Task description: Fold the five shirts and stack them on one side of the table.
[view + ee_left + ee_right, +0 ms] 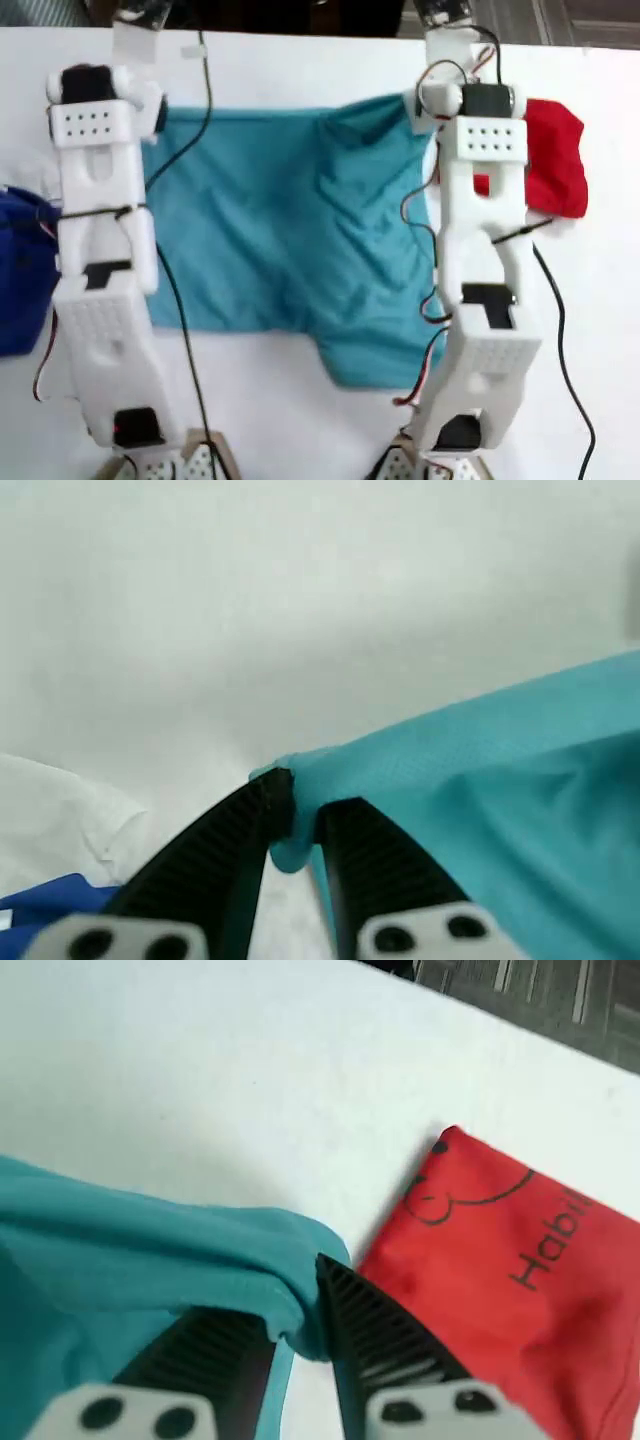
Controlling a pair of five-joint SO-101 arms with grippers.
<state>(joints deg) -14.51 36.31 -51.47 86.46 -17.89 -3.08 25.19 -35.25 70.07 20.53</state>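
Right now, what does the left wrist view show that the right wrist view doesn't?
Left wrist view, not the right: the left gripper and a corner of a blue shirt. Right wrist view, not the left: the right gripper and the red shirt with dark print. Shared: the teal shirt, an edge pinched in each gripper, over the white table.

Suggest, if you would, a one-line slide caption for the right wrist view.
Right gripper shut on a teal shirt corner, red shirt beside it on the white table.
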